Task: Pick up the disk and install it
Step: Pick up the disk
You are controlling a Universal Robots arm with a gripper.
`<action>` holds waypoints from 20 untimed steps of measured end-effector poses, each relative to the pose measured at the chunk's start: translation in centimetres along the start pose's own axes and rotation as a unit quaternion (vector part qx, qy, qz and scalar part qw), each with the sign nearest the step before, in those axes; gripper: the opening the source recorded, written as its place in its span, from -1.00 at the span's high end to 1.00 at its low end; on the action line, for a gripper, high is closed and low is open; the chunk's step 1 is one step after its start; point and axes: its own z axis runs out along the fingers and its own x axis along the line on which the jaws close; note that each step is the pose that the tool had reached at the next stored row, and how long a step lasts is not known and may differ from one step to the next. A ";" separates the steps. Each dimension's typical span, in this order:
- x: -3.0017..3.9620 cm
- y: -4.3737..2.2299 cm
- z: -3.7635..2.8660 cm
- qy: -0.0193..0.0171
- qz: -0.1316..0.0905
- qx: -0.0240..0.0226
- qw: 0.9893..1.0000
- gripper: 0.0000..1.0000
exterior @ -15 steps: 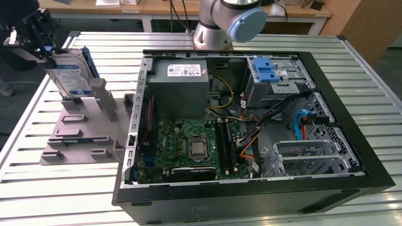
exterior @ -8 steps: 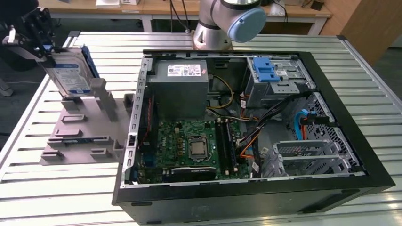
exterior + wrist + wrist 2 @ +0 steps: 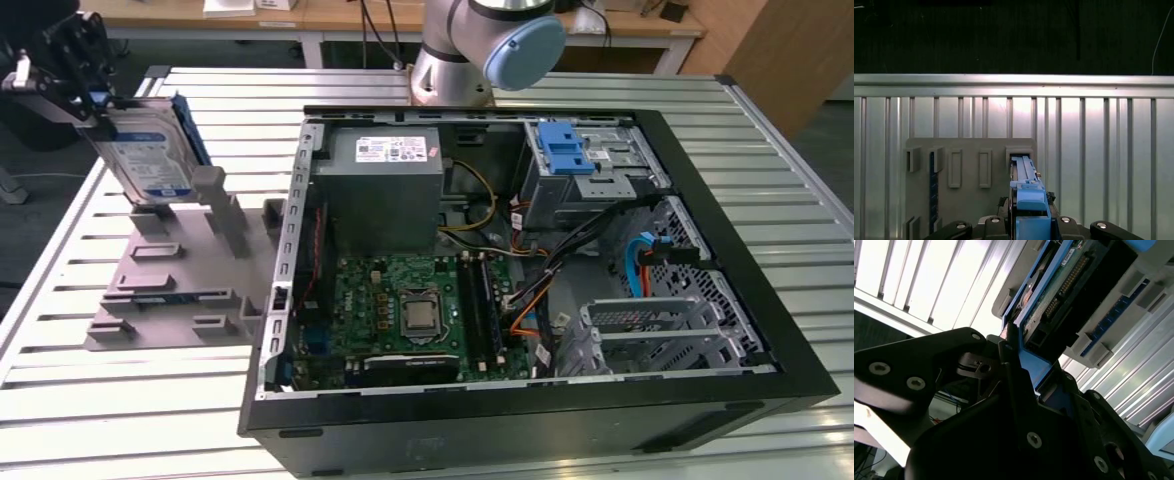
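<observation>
The disk (image 3: 150, 155), a grey hard drive with a blue-and-white label and blue rails, is upright at the exterior view's far left. My gripper (image 3: 96, 105) is shut on its upper end. Its lower edge hangs just over the grey slotted stand (image 3: 174, 285), close to an upright post. In the second wrist view the black fingers (image 3: 1009, 365) clamp the disk (image 3: 1064, 285) by its blue rail. In the first wrist view the disk (image 3: 1026, 185) is seen edge-on, rising from my gripper (image 3: 1029, 225) over the stand (image 3: 969, 200).
An open black computer case (image 3: 747, 330) lies to the exterior view's right of the stand, with a motherboard (image 3: 414, 310), a grey power supply box (image 3: 380, 190) and a silver cage with a blue latch (image 3: 574, 155). The arm's base (image 3: 467, 50) stands behind it on the slatted metal table (image 3: 54, 290).
</observation>
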 end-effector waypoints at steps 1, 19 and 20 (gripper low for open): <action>0.00 0.00 -0.05 0.000 0.000 0.000 1.000 0.27; -0.02 0.00 -0.85 0.000 0.000 0.000 1.000 0.27; -0.02 0.00 -0.89 0.000 0.000 0.000 1.000 0.27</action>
